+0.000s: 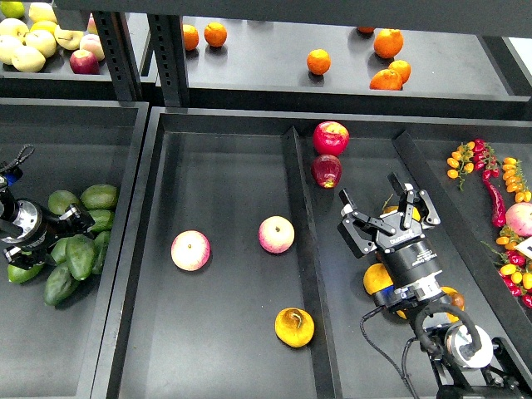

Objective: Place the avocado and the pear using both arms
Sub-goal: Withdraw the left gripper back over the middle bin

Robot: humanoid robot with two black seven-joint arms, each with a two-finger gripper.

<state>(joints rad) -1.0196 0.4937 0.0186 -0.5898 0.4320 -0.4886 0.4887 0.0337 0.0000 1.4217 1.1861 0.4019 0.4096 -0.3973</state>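
A pile of dark green avocados (80, 256) lies in the left tray, with one lime-green avocado (22, 273) at its left edge. My left gripper (71, 219) sits low over the top of the pile; its fingers are spread apart. A golden pear (294, 327) with a brown dimple lies in the middle tray near the front. My right gripper (385, 214) is open and empty in the right compartment, above a yellow fruit (394, 211) that is mostly hidden behind it. More yellow-orange fruit (376, 278) lies under my right wrist.
Two pink-yellow apples (190, 250) (276, 234) lie in the middle tray. Two red apples (330, 138) sit at the back of the right compartment, past a divider (301, 224). Oranges (317, 61) are on the back shelf. Cherry tomatoes and chilli (490, 187) lie far right.
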